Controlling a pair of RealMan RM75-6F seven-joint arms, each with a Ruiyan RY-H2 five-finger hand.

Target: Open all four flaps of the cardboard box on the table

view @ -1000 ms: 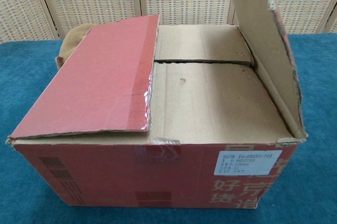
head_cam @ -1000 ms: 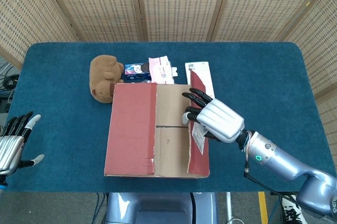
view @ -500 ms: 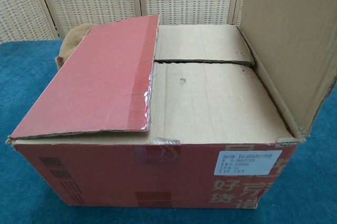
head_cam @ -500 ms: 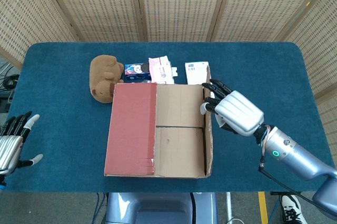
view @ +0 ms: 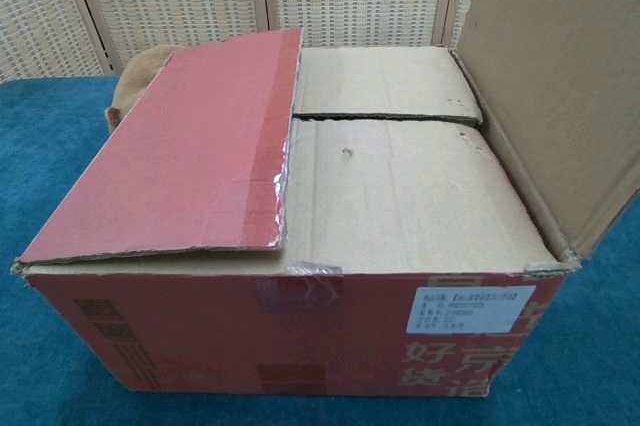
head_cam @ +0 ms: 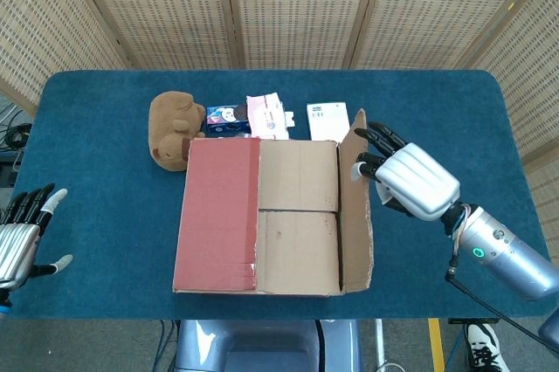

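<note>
The cardboard box [head_cam: 262,215] stands in the middle of the blue table. Its left red flap [head_cam: 218,213] lies flat and closed over the top. Its right flap [head_cam: 355,206] is swung up and leans outward past upright; the chest view shows its plain inner face [view: 550,76]. The two inner flaps [view: 400,176] lie flat and closed. My right hand [head_cam: 406,178] is just right of the raised flap with fingers held together, fingertips at its outer face near the far end. My left hand [head_cam: 22,237] hovers at the table's left edge, fingers apart and holding nothing.
A brown plush toy [head_cam: 173,127] lies against the box's far left corner. A blue packet [head_cam: 225,119], a pink-white packet [head_cam: 267,116] and a white carton [head_cam: 327,119] lie just behind the box. Woven screens close off the back.
The right flap has swung from leaning inward, through upright, to leaning outward. My right hand has moved right with it. The left hand has stayed put.
</note>
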